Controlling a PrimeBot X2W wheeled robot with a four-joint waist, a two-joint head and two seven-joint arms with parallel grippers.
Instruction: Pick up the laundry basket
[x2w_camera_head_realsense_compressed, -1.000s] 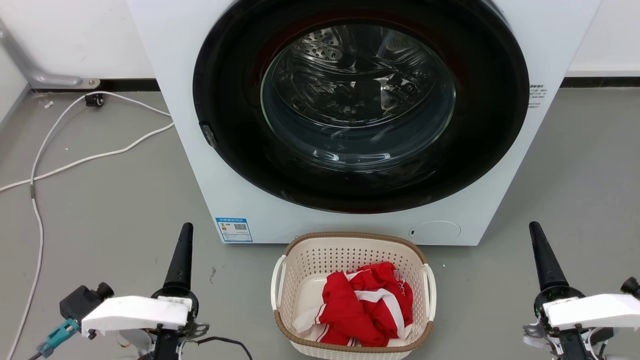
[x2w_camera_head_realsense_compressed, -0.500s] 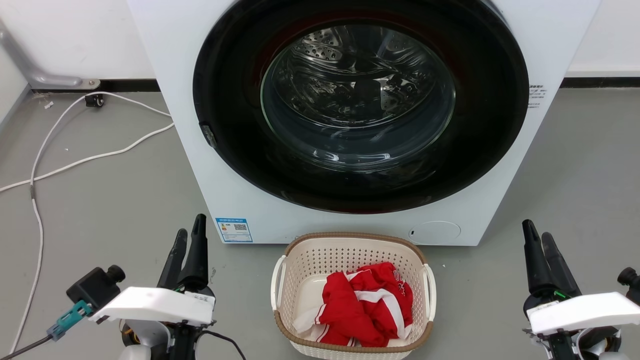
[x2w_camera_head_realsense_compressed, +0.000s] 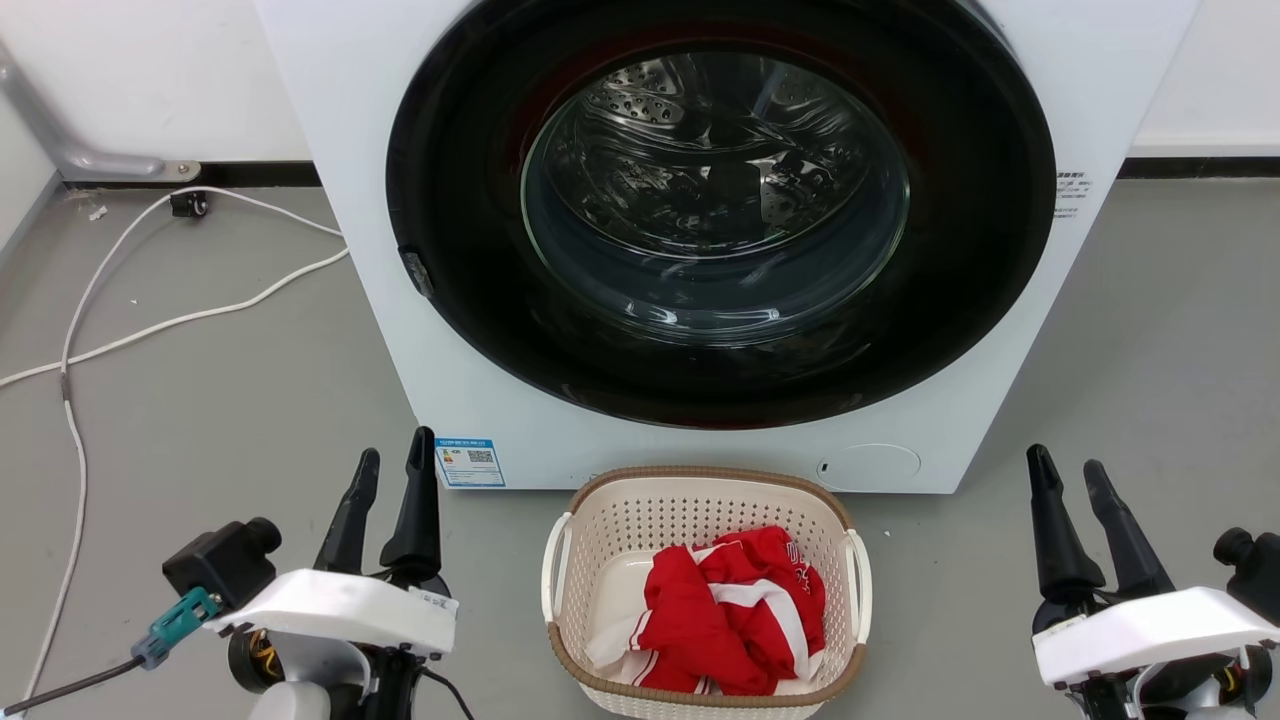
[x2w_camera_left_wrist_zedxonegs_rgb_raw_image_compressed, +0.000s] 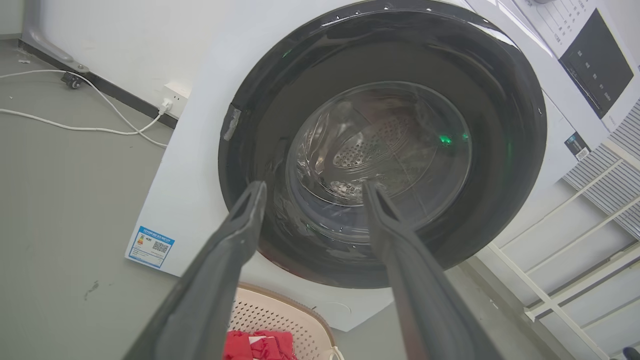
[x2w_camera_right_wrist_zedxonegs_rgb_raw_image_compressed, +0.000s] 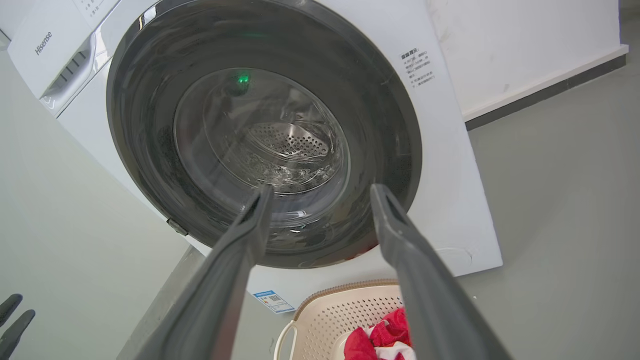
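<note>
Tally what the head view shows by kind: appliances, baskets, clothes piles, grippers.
Washing machine: 1
Laundry basket: 1
Red-and-white clothes pile, in the basket: 1
Grippers: 2, left gripper and right gripper, both open
Total: 5

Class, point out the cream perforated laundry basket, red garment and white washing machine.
Cream laundry basket (x2w_camera_head_realsense_compressed: 700, 515), head view, far wall.
Red garment (x2w_camera_head_realsense_compressed: 720, 620), head view, middle.
White washing machine (x2w_camera_head_realsense_compressed: 450, 390), head view, front panel.

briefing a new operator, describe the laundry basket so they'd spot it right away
Find the big white washing machine with its round dark door. On the grey floor right before it sits the laundry basket. It alone is cream perforated plastic, with brown rim, white handles and red clothing inside.
</note>
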